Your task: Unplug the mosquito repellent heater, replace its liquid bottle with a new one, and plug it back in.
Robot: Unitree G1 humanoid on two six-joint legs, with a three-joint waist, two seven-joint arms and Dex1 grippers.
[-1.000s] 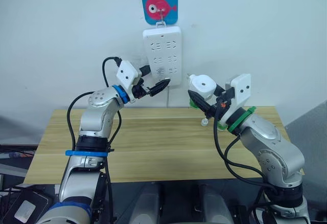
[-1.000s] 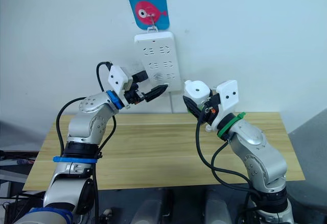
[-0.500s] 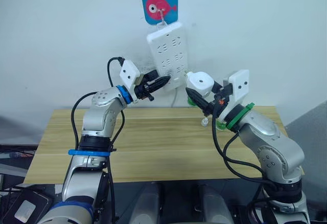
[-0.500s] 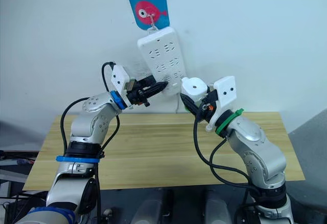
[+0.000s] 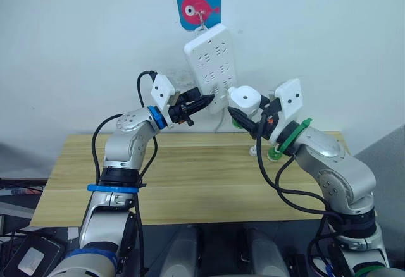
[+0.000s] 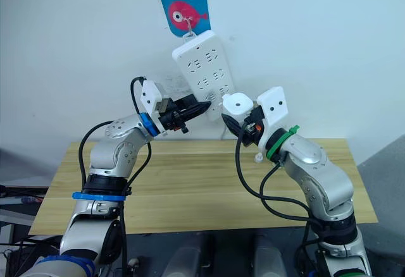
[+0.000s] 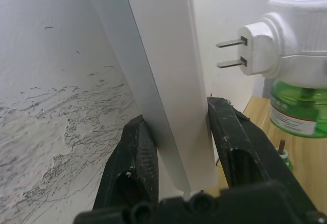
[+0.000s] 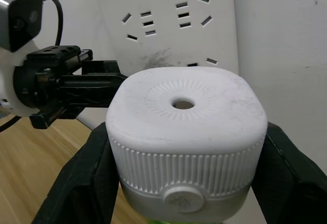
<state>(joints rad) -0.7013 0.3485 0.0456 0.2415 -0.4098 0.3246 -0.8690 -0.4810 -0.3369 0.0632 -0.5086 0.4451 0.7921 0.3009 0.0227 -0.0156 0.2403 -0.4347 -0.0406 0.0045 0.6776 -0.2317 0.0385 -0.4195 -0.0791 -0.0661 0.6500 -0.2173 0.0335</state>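
Left end effector (image 5: pixel 201 102) clamps power strip (image 5: pixel 214 66) edge, heater (image 5: pixel 245 99) just beside.

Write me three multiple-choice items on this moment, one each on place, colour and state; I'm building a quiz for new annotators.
1. Where is the power strip?
A. hanging on the wall
B. flat on the table
C. on the floor

2. What colour is the bottle under the mosquito repellent heater?
A. red
B. green
C. blue

3. What state is the heater in?
A. plugged in
B. unplugged, held by the right gripper
C. lying on the table

Answers: 1 A, it hangs below the fish hook plate; 2 B, the left wrist view shows green; 3 B, its prongs are bare.
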